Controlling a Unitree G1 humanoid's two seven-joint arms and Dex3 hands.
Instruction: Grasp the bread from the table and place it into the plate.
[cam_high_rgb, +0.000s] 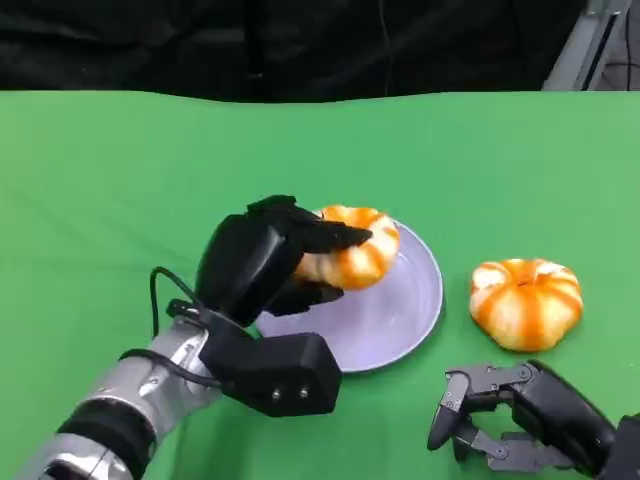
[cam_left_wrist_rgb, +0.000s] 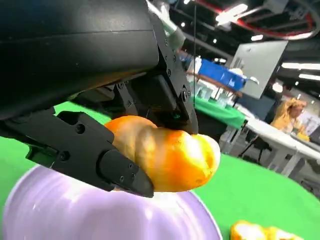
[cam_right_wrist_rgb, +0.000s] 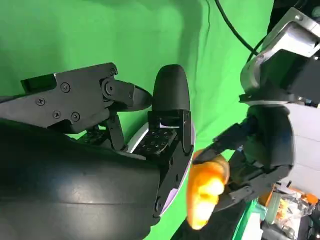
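Left robot hand grasps a bread, an orange-and-white ring-shaped roll, pinched between fingers on top and thumb underneath. The bread sits over the far part of the lilac plate; head view can't settle whether it touches the plate. Left wrist view is closer: black fingers clamp both sides of the bread, with the plate surface right below it, contact unclear. That view also catches a second bread out on the green table beyond the plate, plus a background room with other tables and a seated person.

Right robot hand hangs low near the table edge closest to the robot, fingers closed and curved, holding nothing. The second bread lies on the table just beyond it, right of the plate, apart from both.

Right wrist view: its own fingers closed and empty over the green cloth, a sliver of plate rim past them, and farther on the left robot hand holding the bread.
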